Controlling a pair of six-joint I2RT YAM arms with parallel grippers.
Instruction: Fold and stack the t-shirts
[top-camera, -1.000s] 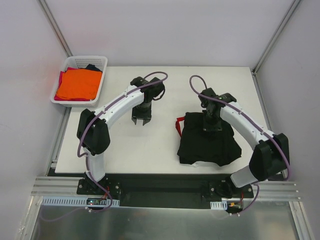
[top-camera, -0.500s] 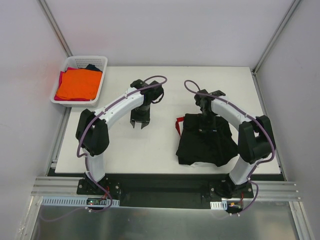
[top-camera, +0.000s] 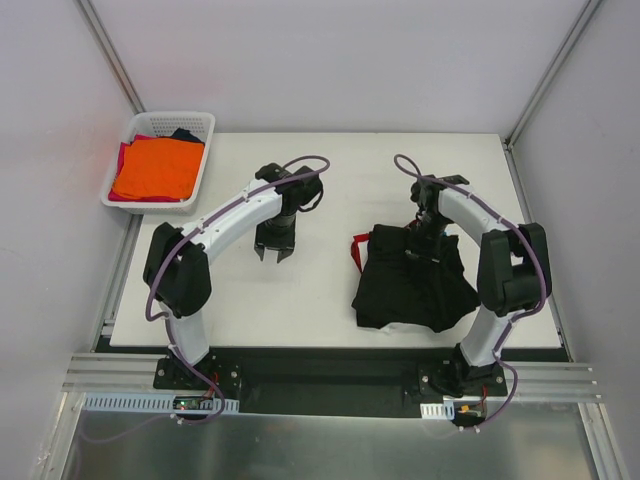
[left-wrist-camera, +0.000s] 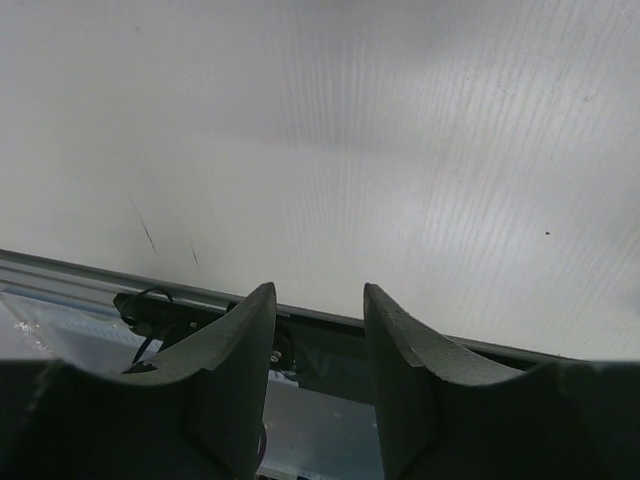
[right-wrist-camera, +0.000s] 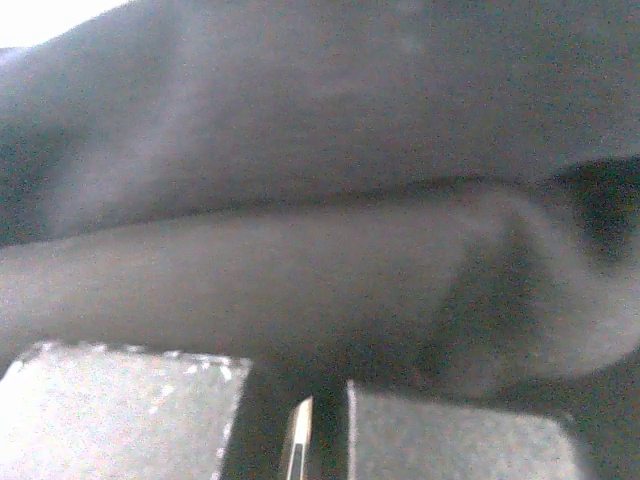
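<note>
A pile of black t-shirts (top-camera: 415, 290) lies folded on the right half of the white table (top-camera: 320, 300), with a red edge (top-camera: 357, 252) showing at its left side. My right gripper (top-camera: 431, 238) is shut and rests down on the far part of this pile. In the right wrist view dark cloth (right-wrist-camera: 300, 200) fills the frame just beyond the closed fingertips of the right gripper (right-wrist-camera: 305, 395). My left gripper (top-camera: 272, 250) hangs open over bare table left of centre. Nothing lies between its fingers (left-wrist-camera: 245, 330) in the left wrist view, where the left gripper (left-wrist-camera: 318, 300) points toward the near table edge.
A white lattice basket (top-camera: 205, 150) stands at the far left corner of the table. It holds a folded orange shirt (top-camera: 155, 168) over red and dark cloth. The enclosure's walls stand close on both sides.
My right gripper has come down a little over the black pile and its arm has folded in. The left gripper has drifted slightly nearer and left.
</note>
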